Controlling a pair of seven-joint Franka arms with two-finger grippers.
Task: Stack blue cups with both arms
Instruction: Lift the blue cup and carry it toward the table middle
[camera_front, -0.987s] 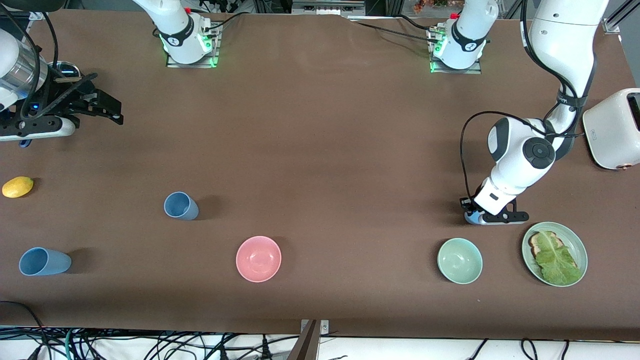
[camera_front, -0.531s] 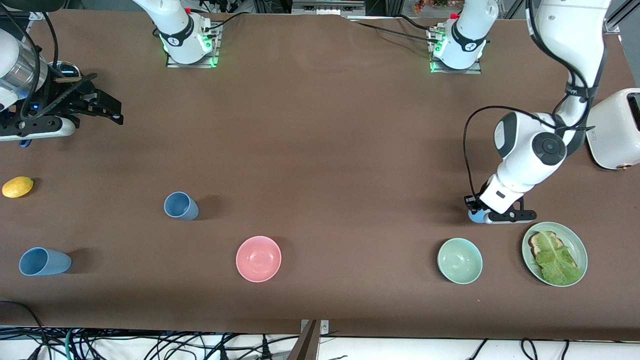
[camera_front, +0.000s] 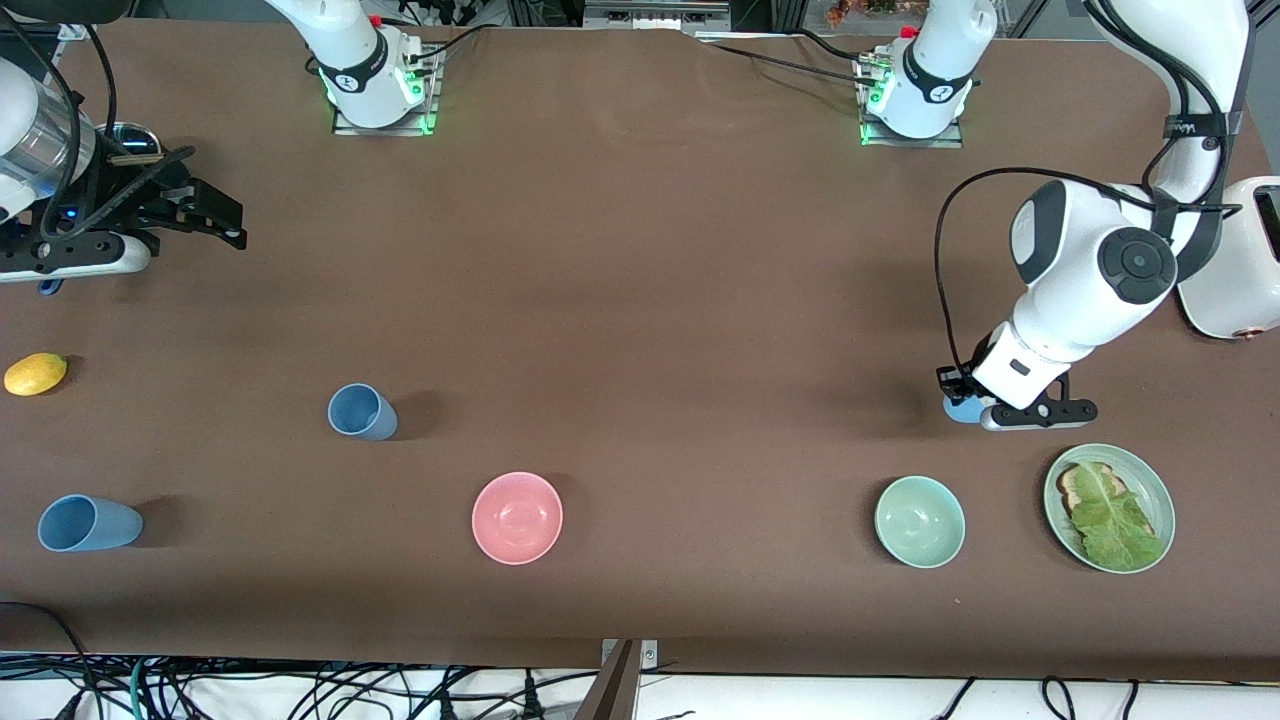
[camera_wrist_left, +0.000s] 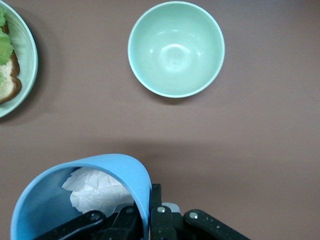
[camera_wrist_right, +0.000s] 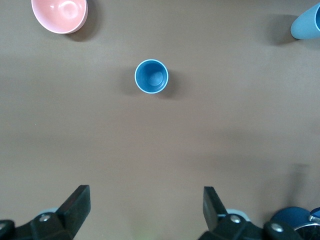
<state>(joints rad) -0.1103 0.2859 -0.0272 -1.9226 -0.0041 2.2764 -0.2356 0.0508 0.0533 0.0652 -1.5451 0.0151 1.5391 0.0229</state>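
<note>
My left gripper (camera_front: 957, 389) is shut on the rim of a light-blue cup (camera_front: 962, 409), over the table between the mint bowl and the toaster. In the left wrist view that blue cup (camera_wrist_left: 85, 192) shows crumpled white paper inside, with the left gripper (camera_wrist_left: 150, 202) pinching its wall. Two more blue cups stand toward the right arm's end: one (camera_front: 361, 411) beside the pink bowl, one (camera_front: 88, 523) nearer the front camera. My right gripper (camera_front: 218, 214) waits open and empty over that end. In the right wrist view the right gripper (camera_wrist_right: 145, 205) is over bare table, with a cup (camera_wrist_right: 151, 76) farther out.
A pink bowl (camera_front: 517, 517) and a mint bowl (camera_front: 919, 521) sit near the front edge. A green plate (camera_front: 1162, 490) holds toast and lettuce. There is a white toaster (camera_front: 1230, 260) at the left arm's end and a lemon (camera_front: 35, 373) at the right arm's end.
The left arm has carried the blue cup a little toward its own end of the table and away from the front camera. The right arm has not moved.
</note>
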